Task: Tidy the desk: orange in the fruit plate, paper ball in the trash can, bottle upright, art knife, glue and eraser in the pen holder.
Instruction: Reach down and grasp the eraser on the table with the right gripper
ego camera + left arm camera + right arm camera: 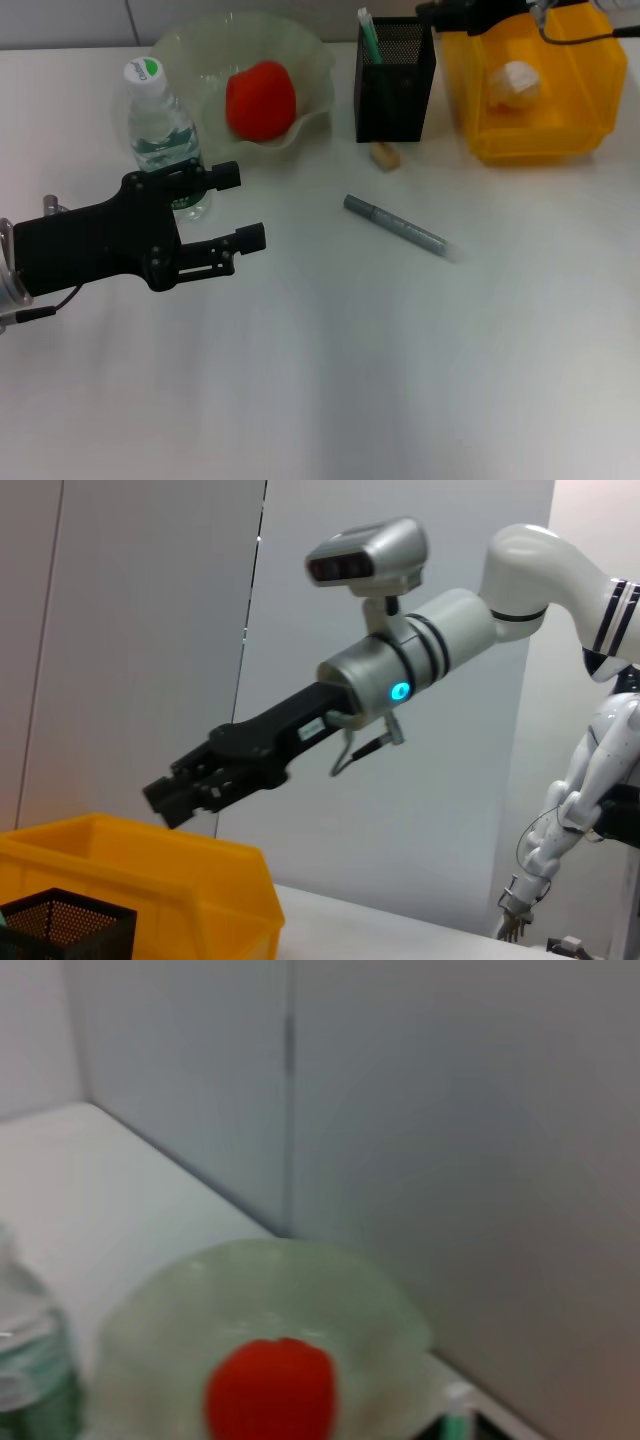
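You see the right gripper (pixel 165 795) hanging above the yellow bin (pixel 150 875), fingers nearly together; the mesh pen holder (pixel 65 927) stands against that bin.

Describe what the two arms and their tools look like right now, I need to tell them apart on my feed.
The left tool is matte black, boxy, with two blunt fingers and thin black cables near a silver wrist. The right tool is the same black build on a glossy white-and-silver arm, with a glowing blue ring light, a grey camera pod on top and a looped cable underneath.
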### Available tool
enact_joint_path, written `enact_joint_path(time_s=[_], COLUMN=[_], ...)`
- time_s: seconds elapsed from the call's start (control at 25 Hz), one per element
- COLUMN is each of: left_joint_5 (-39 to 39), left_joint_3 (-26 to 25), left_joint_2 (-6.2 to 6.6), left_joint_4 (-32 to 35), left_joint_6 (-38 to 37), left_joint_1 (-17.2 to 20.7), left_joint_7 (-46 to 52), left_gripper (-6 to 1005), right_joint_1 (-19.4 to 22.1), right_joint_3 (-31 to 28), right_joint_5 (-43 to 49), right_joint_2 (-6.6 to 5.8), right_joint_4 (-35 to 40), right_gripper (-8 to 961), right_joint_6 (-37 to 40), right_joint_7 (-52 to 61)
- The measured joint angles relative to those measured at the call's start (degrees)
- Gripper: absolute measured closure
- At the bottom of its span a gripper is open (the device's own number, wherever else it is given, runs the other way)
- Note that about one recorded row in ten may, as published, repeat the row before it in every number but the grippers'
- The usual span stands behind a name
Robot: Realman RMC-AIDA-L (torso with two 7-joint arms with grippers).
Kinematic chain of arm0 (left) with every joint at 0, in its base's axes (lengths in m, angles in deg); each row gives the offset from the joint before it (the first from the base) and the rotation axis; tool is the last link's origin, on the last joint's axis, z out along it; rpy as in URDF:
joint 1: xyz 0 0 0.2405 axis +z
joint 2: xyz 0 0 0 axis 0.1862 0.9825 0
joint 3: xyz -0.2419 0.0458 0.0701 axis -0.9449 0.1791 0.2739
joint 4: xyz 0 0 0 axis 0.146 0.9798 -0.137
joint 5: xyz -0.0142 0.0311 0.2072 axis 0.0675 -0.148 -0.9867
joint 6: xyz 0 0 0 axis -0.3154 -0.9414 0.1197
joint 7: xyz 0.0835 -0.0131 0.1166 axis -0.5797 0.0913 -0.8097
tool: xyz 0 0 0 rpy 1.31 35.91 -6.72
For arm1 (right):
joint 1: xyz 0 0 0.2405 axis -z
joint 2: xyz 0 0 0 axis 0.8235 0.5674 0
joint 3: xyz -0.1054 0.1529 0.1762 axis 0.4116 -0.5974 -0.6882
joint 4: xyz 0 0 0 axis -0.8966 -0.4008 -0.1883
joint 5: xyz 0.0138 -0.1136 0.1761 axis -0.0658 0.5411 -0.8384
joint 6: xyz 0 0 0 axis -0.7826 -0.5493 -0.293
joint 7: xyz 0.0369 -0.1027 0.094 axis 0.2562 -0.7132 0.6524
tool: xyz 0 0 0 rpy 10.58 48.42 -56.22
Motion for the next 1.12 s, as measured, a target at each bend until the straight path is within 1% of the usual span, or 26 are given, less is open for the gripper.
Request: enact_joint_path(time_s=[0.12,0.24,0.32,0.48,0.6,0.76,0.96,1.12], left_joint_5=[0.0,0.0,0.0,0.0,0.0,-0.13,-0.46,-0.52], left_joint_3=[-0.11,-0.15,-0.16,-0.16,-0.15,-0.16,-0.15,-0.15], left_joint_2=[-0.06,-0.08,-0.09,-0.14,-0.03,0.11,0.25,0.47], left_joint_4=[0.0,0.0,0.0,0.0,0.0,0.0,0.0,0.0], left_joint_6=[-0.17,-0.21,-0.21,-0.26,-0.69,-1.01,-1.53,-2.09], left_joint_1=[0.01,0.05,0.08,0.1,0.1,0.1,0.1,0.22], left_joint_7=[0.01,0.02,0.03,0.04,-0.17,-0.42,-0.53,-0.54], left_gripper=[201,201,201,201,201,201,201,202], right_joint_1=[-0.67,-0.74,-0.65,-1.39,-2.31,-3.34,-3.91,-4.86], right_joint_3=[0.79,1.53,1.38,1.24,1.56,3.3,9.95,14.37], right_joint_5=[1.95,0.8,-0.74,-2.02,-1.71,-1.55,-1.53,-1.52], right_joint_2=[0.34,0.38,0.34,0.03,0.07,0.25,0.39,0.57], right_joint_4=[-0.91,-0.65,0.24,0.38,-2.24,-7.43,-13.55,-18.47], right_gripper=[571,569,567,564,561,558,336,274], right_joint_6=[-1.72,-1.11,0.8,7.17,8.47,7.19,-0.37,-6.54], right_joint_7=[0.38,0.36,0.58,2.61,3.59,3.6,5.01,6.85])
